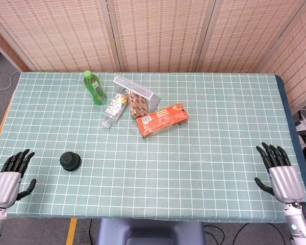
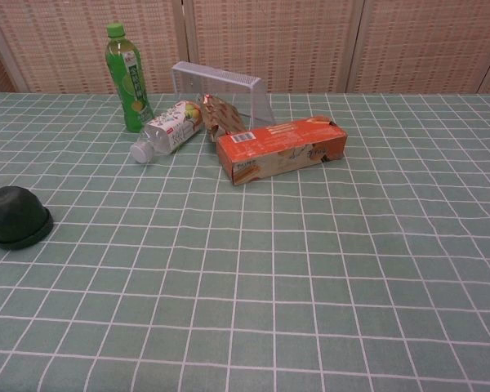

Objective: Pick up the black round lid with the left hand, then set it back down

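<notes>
So as far as I can tell nothing's really underway here. The black round lid (image 1: 70, 161) sits flat on the checked tablecloth (image 1: 194, 153), near-left part of the table, and nothing is touching it. Whole job looks to be ahead: reach, grasp, lift, put back.

The left hand (image 1: 11, 176) is at the near-left corner, raised well above the cloth from the look of it, fingers spread and pointing toward the far side, holding nothing. The lid is to its right and slightly farther away, near but clearly apart, with bare cloth between them. My guess is the hand needs to swing right and a bit forward, then come down over the lid.

The right hand (image 1: 279, 171) is over at the near-right corner, also spread and holding nothing, well away from everything.

The clutter is farther back: a green bottle (image 1: 94, 88), a clear bottle (image 1: 115, 109) on its side, an orange box (image 1: 162, 119) and a wire basket (image 1: 135, 90) tipped over. All well apart from the lid, so I doubt it gets in the way.

The chest view shows the lid at the left edge, domed side up, no hands in frame.
</notes>
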Controlling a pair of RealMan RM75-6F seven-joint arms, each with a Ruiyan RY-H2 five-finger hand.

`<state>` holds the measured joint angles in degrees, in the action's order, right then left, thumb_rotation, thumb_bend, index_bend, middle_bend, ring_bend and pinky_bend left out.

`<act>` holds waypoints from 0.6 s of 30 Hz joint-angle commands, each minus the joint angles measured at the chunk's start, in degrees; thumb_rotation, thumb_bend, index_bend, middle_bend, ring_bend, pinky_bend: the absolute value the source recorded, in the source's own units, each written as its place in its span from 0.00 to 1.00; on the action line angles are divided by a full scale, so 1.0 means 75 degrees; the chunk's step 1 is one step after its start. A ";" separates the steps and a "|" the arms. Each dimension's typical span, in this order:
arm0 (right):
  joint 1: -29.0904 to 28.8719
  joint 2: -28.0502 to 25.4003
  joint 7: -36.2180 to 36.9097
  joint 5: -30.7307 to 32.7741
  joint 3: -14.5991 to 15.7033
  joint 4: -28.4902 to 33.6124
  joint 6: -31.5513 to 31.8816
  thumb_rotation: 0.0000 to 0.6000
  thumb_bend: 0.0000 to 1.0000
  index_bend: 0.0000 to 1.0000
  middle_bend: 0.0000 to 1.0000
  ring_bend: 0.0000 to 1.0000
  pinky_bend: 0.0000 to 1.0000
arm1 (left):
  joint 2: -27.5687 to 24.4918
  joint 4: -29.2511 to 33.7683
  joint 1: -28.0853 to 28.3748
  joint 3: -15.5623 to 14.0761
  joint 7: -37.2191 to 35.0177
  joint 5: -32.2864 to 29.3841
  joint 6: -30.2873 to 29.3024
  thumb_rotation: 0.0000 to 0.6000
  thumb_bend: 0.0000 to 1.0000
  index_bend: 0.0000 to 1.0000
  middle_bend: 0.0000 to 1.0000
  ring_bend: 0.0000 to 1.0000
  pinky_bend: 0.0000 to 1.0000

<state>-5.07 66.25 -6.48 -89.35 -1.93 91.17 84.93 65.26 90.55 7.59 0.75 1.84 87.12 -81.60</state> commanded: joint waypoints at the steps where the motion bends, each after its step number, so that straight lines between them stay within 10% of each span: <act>1: 0.0025 -0.0008 0.0019 0.0002 -0.0012 0.0012 0.0050 1.00 0.17 0.00 0.00 0.00 0.00 | 0.0064 -0.0057 0.0027 -0.0035 -0.0084 0.0078 0.0111 1.00 0.41 0.00 0.00 0.00 0.09; 18: 0.0058 -0.0076 0.0002 -0.0190 0.0073 0.0045 0.0114 1.00 0.17 0.00 0.00 0.00 0.00 | -0.1503 0.2565 0.2810 0.0415 0.1604 -0.2333 0.4656 1.00 0.41 0.00 0.00 0.00 0.07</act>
<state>-4.65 65.68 -6.47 -90.77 -1.39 91.49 85.79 55.76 106.14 24.49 2.44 9.29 74.87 -50.55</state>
